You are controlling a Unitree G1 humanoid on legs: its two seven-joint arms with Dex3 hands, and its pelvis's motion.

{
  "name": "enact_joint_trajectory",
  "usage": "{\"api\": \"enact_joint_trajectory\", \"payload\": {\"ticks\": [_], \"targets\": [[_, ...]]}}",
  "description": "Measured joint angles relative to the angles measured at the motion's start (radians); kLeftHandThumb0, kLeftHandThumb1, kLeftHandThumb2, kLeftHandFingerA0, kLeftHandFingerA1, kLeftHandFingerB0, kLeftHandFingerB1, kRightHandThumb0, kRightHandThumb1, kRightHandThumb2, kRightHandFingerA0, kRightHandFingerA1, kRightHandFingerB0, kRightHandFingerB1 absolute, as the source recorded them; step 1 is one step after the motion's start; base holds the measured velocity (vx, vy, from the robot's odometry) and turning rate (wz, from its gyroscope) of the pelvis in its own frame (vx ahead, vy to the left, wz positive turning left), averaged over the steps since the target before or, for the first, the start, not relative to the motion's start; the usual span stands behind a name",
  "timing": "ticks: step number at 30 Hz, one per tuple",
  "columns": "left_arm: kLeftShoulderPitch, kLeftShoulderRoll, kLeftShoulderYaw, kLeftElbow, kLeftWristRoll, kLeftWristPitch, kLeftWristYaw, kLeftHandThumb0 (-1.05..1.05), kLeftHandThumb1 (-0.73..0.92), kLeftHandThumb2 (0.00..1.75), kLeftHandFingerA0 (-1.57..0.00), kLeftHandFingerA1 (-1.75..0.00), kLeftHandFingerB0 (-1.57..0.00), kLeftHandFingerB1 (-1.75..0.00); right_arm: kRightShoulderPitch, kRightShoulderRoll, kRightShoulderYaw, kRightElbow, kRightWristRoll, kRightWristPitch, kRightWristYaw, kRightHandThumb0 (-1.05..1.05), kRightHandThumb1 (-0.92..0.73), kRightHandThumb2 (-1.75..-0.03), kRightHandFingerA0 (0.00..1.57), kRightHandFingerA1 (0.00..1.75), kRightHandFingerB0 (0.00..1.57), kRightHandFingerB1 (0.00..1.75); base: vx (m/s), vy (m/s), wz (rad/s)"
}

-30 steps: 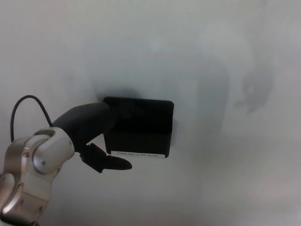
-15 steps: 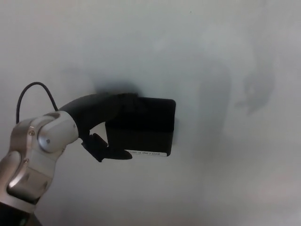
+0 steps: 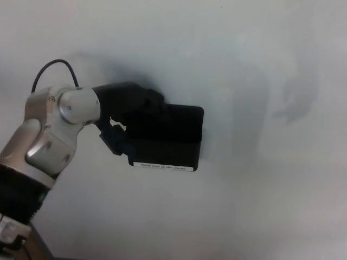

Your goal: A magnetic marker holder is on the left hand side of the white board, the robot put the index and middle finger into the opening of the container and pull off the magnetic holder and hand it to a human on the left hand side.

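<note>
- One hand is at work: my left hand (image 3: pixel 126 111), which comes in from picture left and sits at the upper left corner of the holder (image 3: pixel 168 138).
- Its fingers curl over that top edge and merge with the black of the holder; I judge them hooked into the opening, but black on black hides just how deep they go.
- Lower down, my thumb (image 3: pixel 115 138) presses at the left side of the holder, so I count the hand as clamped on it.
- My silver wrist and forearm (image 3: pixel 51 132) slope down to the lower left, with a thin black cable (image 3: pixel 54 67) looping above the wrist.
- Against the board (image 3: pixel 260 206), the holder looks level, its white label strip (image 3: pixel 162 166) along the bottom edge; whether its back has lifted off yet, I cannot tell.
- My right hand does not show, and no person is in sight.
- To do this step well, I judge I should keep the fingers bent hard inside the opening and peel the near corner away first, since tipping a magnet off should take less force than dragging it flat.
- A sideways slide might let the fingers slip out; pulling toward myself seems safer.
- Once it is free, I would keep the clamp firm and swing left for the handover.
</note>
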Motion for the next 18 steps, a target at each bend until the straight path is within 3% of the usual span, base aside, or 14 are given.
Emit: {"api": "enact_joint_trajectory", "payload": {"ticks": [4, 5, 6, 7, 8, 9, 10, 13, 17, 18], "targets": [[-0.046, -0.004, -0.034, 0.055, 0.000, -0.007, -0.002, -0.77, 0.43, 0.76, -0.37, -0.44, -0.26, -0.39, 0.006, 0.000, 0.006, -0.001, 0.000, -0.005, 0.001, -0.59, -0.67, -0.60, 0.84, 0.57, 0.56, 0.38, 0.00, 0.000, 0.00], [-0.054, -0.006, -0.042, 0.064, 0.001, -0.008, -0.001, -0.81, 0.46, 0.77, -0.54, -0.48, -0.29, -0.39, 0.006, 0.000, 0.006, 0.000, 0.000, -0.005, 0.001, -0.61, -0.67, -0.61, 0.84, 0.57, 0.57, 0.38, 0.00, 0.000, 0.00], [-0.058, -0.007, -0.046, 0.068, 0.001, -0.009, -0.001, -0.81, 0.46, 0.77, -0.54, -0.48, -0.29, -0.39, 0.006, 0.000, 0.006, 0.000, 0.000, -0.006, 0.002, -0.61, -0.67, -0.61, 0.84, 0.57, 0.57, 0.38, 0.00, 0.000, 0.00], [-0.066, -0.008, -0.057, 0.073, 0.004, -0.010, 0.003, -0.84, 0.48, 0.77, -0.72, -0.52, -0.32, -0.39, 0.006, 0.000, 0.006, 0.001, 0.000, -0.006, 0.003, -0.62, -0.67, -0.61, 0.83, 0.56, 0.57, 0.38, 0.00, 0.000, 0.00], [-0.067, -0.008, -0.062, 0.073, 0.005, -0.010, 0.004, -0.83, 0.48, 0.79, -0.73, -0.61, -0.34, -0.41, 0.006, 0.000, 0.006, 0.001, 0.001, -0.006, 0.003, -0.60, -0.67, -0.61, 0.83, 0.56, 0.55, 0.38, 0.00, 0.000, 0.00], [-0.070, -0.009, -0.078, 0.064, 0.016, -0.013, 0.013, -0.83, 0.48, 0.79, -0.73, -0.61, -0.34, -0.41, 0.007, 0.000, 0.005, 0.001, 0.002, -0.007, 0.006, -0.60, -0.67, -0.61, 0.83, 0.56, 0.55, 0.38, 0.00, 0.000, 0.00], [-0.070, -0.009, -0.085, 0.056, 0.021, -0.013, 0.018, -0.75, 0.44, 0.80, -0.56, -0.52, -0.28, -0.41, 0.008, 0.000, 0.005, 0.001, 0.002, -0.007, 0.006, -0.60, -0.68, -0.61, 0.83, 0.55, 0.55, 0.38, -0.01, 0.003, 0.07], [-0.069, -0.009, -0.137, 0.014, 0.058, -0.019, 0.045, -0.82, 0.48, 0.80, -0.60, -0.52, -0.33, -0.40, 0.013, -0.001, 0.006, 0.001, 0.001, -0.011, 0.007, -0.60, -0.69, -0.61, 0.82, 0.55, 0.55, 0.38, 0.01, 0.000, 0.13], [-0.069, -0.010, -0.208, -0.015, 0.108, -0.038, 0.078, -0.79, 0.44, 0.81, -0.56, -0.50, -0.33, -0.40, 0.016, -0.001, 0.012, -0.004, 0.000, -0.019, 0.006, -0.62, -0.67, -0.61, 0.82, 0.56, 0.56, 0.38, 0.02, 0.000, 0.10], [-0.070, -0.010, -0.229, -0.020, 0.125, -0.044, 0.089, -0.87, 0.49, 0.82, -0.51, -0.46, -0.36, -0.41, 0.016, -0.001, 0.012, -0.005, 0.000, -0.020, 0.006, -0.59, -0.68, -0.61, 0.81, 0.54, 0.55, 0.38, 0.00, 0.000, 0.00]]}}
